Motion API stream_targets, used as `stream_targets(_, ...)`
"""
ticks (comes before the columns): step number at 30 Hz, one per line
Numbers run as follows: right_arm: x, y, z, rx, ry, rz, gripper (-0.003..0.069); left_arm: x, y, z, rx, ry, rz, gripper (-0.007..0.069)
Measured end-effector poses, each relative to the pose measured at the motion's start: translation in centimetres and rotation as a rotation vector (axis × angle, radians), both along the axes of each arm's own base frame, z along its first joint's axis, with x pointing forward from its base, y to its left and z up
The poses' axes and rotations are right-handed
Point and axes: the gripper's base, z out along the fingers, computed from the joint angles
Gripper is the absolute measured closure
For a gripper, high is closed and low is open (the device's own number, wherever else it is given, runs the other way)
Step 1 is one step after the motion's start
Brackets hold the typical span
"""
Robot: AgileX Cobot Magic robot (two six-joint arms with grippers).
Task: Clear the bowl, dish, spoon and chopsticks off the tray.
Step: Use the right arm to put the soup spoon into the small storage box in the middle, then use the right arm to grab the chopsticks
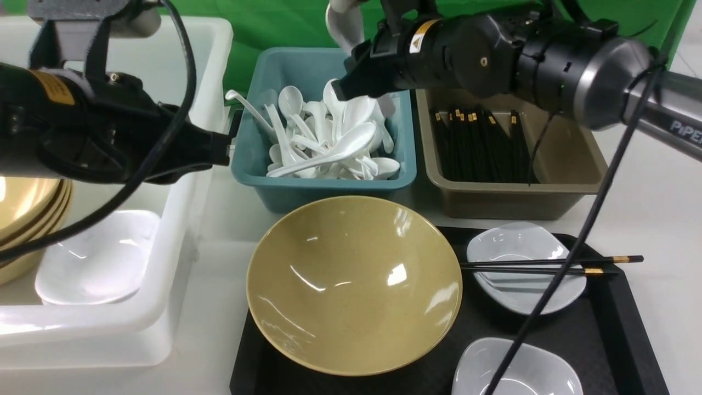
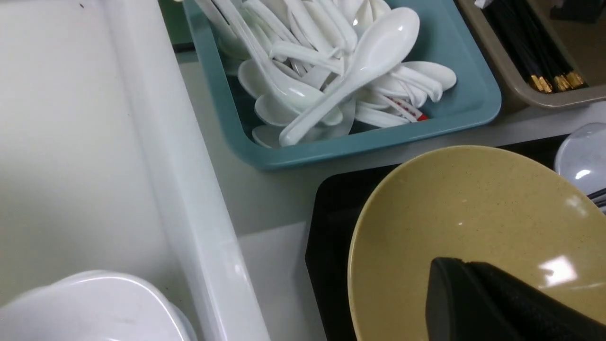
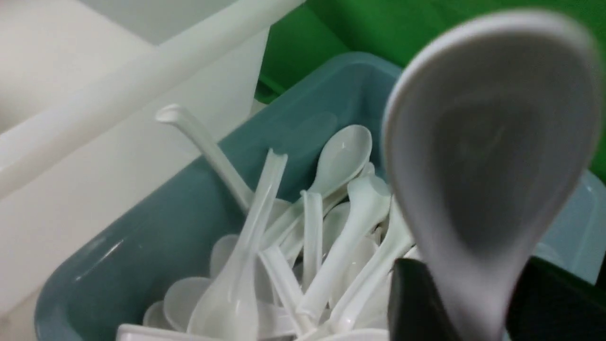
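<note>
Table point(image 1: 658, 219), white top: 4 items resting directly on it

You will find 1 white tub point(image 1: 82, 340) on your left, 1 teal bin point(image 1: 323, 189) at centre rear and 1 brown bin point(image 1: 515, 200) just beside it on your right; 1 black tray point(image 1: 609, 329) lies at the front, right of the tub, its rear edge close before the 2 bins.

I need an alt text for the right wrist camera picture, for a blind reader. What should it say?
A blurred white spoon sits between the right gripper's two black fingers, over a teal bin full of white spoons. Beside the bin are a white tub and a green backdrop.
</note>
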Motion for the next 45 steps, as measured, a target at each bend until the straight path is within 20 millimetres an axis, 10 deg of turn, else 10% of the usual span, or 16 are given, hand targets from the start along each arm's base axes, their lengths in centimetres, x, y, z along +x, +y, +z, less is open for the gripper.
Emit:
stream_targets(3,-0.2,-0.1,-0.4,-0.032,0.05,0.007,0.0194,0.0,0.0,0.0,0.004,-0.001,-0.001,0.0626)
stream_targets(9,-2.0,-1.5,2.7,-0.097,0.082,0.033,0.0189,0.0,0.0,0.0,0.002,0.002,-0.001,0.0626)
stream_targets(16,-6.5,-7.5,7.9,-0.436,0.185,0.163,0.0582,-0.9,-1.1,-0.3,-0.01,0.061,-0.125,0.0626)
stream_targets(21,-7.2,-12.0,4.1,-0.58,0.458,0.183,0.0645,-1.9,-3.8,-1.4,-0.024,0.159,-0.3,0.0626)
stream_targets(25,-7.8,-14.3,-1.8,-0.653,0.603,0.232,0.0523,-2.8,-7.7,-3.1,-0.005,0.223,-0.448,0.0626)
stream_targets(32,-8.1,-14.4,-6.5,-0.692,0.485,0.297,0.0176,-3.3,-11.0,-4.8,0.01,0.242,-0.532,0.0626)
stream_targets(45,-6.9,-13.3,-11.2,-0.727,0.494,0.35,0.0163,-3.2,-11.1,-4.9,0.017,0.238,-0.533,0.0626)
